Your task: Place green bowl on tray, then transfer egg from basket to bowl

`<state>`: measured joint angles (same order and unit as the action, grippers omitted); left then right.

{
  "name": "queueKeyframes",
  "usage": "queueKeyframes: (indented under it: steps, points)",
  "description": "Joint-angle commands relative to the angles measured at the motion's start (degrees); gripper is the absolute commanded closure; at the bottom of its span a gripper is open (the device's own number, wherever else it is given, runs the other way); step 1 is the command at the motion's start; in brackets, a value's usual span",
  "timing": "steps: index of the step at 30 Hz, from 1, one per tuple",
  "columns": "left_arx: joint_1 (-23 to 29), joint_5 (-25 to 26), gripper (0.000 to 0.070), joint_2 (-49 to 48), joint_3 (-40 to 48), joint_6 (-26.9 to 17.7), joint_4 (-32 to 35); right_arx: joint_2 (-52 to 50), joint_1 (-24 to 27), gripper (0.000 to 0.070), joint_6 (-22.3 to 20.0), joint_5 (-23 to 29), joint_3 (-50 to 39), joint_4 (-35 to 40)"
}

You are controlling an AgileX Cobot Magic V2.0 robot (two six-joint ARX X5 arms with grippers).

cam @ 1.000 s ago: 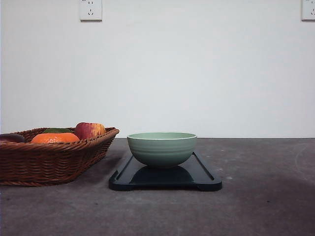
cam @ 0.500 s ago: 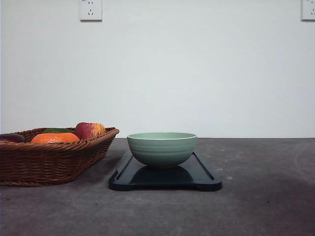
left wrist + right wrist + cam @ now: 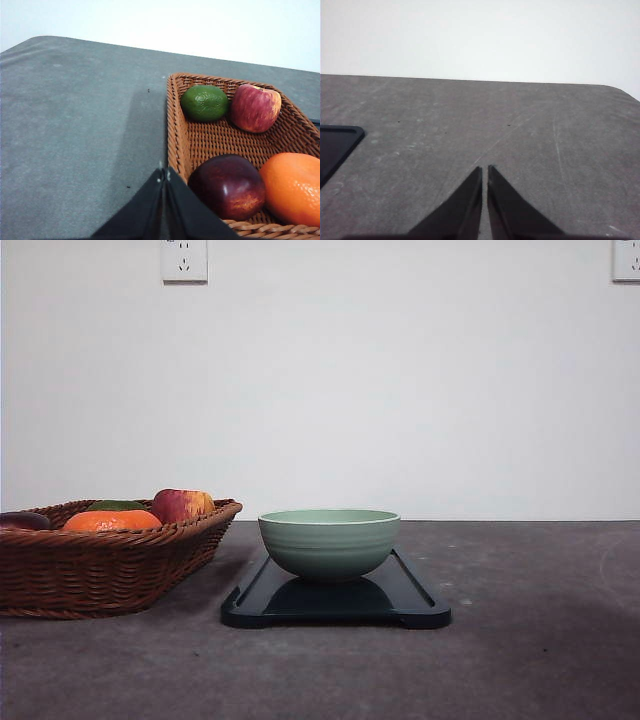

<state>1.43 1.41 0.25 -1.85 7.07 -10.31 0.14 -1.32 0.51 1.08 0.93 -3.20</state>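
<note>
Trouble ahead: green bowl (image 3: pixel 329 542) sits on the tray (image 3: pixel 412 598), but no egg shows in the basket (image 3: pixel 176 130) just beyond the pinched-shut, empty left gripper (image 3: pixel 164 176), so it might grab fruit.

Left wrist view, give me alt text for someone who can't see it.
A brown wicker basket on a grey table holds four fruits: a green lime, a red apple, a dark red plum and an orange. The left tool, shut with its tips together, points at the basket's near corner.
</note>
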Motion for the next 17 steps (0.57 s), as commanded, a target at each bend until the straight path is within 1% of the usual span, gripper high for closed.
queueKeyframes:
  steps: [1,17]
  points:
    - [0.07,-0.09,0.0700,-0.07,1.09,-0.33,0.02,0.07,0.07,0.0690,0.94,0.04,-0.26,0.66]
    - [0.04,-0.09,0.0700,-0.07,1.09,-0.33,0.02,0.07,0.07,0.0690,0.94,0.04,-0.26,0.66]
